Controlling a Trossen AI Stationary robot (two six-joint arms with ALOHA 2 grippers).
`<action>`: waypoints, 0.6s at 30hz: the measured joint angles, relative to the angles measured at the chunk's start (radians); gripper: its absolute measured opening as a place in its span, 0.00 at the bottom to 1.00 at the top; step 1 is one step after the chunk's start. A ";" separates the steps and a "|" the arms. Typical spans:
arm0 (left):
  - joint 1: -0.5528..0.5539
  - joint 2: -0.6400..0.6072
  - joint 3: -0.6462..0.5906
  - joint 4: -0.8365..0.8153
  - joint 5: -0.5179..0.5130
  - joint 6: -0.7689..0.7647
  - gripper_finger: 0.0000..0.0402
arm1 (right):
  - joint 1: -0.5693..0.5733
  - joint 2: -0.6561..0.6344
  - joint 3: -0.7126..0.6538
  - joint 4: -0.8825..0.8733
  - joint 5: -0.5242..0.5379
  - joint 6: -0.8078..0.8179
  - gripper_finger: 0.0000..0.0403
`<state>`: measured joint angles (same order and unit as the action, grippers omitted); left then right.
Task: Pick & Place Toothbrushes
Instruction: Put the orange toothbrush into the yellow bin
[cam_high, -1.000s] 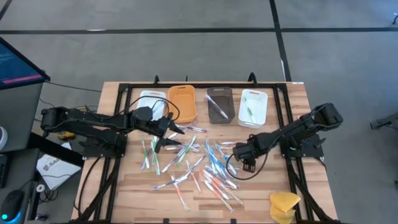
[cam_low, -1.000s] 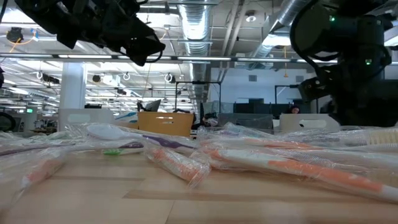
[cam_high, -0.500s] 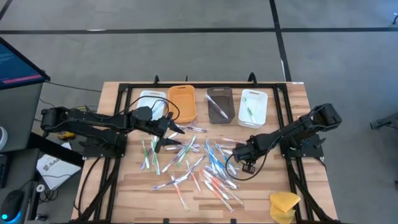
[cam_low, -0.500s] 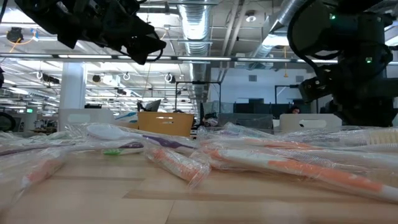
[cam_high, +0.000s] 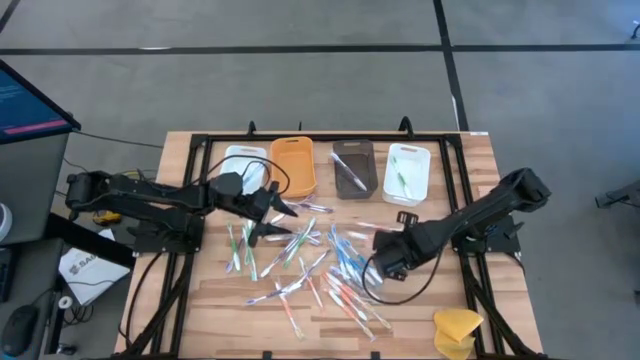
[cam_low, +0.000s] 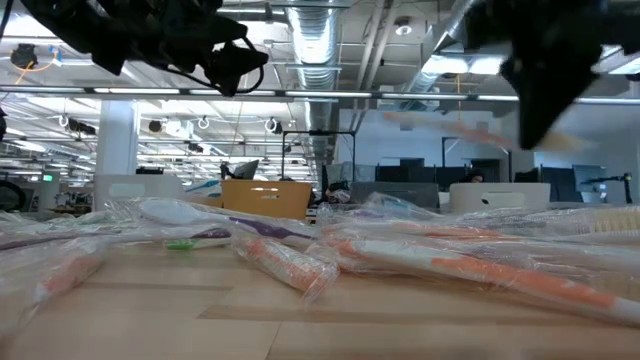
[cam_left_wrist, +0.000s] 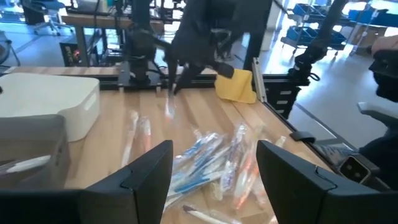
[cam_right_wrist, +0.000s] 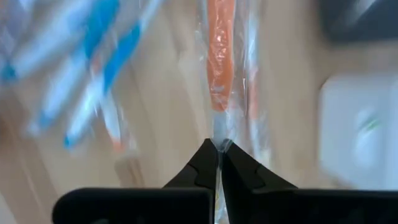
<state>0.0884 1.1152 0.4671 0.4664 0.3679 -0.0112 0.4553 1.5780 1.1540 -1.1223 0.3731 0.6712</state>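
Many wrapped toothbrushes (cam_high: 320, 258) with blue, green and orange handles lie scattered on the wooden table's middle. My right gripper (cam_high: 383, 265) hangs above the pile's right part, shut on an orange-handled toothbrush (cam_right_wrist: 221, 68) in a clear wrapper. The low view shows this toothbrush (cam_low: 470, 130) as a blurred streak in the air. My left gripper (cam_high: 285, 215) hovers open over the pile's left part, fingers (cam_left_wrist: 149, 177) wide apart with nothing between them. My right gripper pinches the toothbrush's neck (cam_right_wrist: 219, 134) between its two fingertips, just short of the orange handle. The fingers point steeply down from above, across the toothbrush's length. The toothbrush is held about level between them, lifted clear of the pile.
Along the far side stand four small trays: white (cam_high: 243, 165), orange (cam_high: 293, 165), brown (cam_high: 353, 168) and white (cam_high: 407, 172). A yellow sponge-like lump (cam_high: 457, 328) sits at the near right corner. A black frame (cam_high: 200, 150) borders the table.
My right gripper has risen from the pile's right part and tipped, mostly in the last half second. It carries the orange-handled toothbrush, which is now clear of the table. The low view shows the arm blurred from this motion.
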 joint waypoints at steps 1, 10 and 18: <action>-0.007 0.000 0.000 0.001 0.000 0.003 0.56 | 0.012 0.000 0.021 0.002 0.045 0.000 0.00; -0.045 0.000 0.000 0.075 -0.001 0.105 0.56 | 0.121 0.000 0.099 0.110 0.454 -0.027 0.00; -0.111 0.034 -0.001 0.303 -0.036 0.162 0.56 | 0.132 -0.001 0.099 0.546 0.522 -0.413 0.00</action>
<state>-0.0225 1.1493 0.4664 0.7697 0.3317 0.1508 0.5873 1.5772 1.2530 -0.5765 0.8955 0.2577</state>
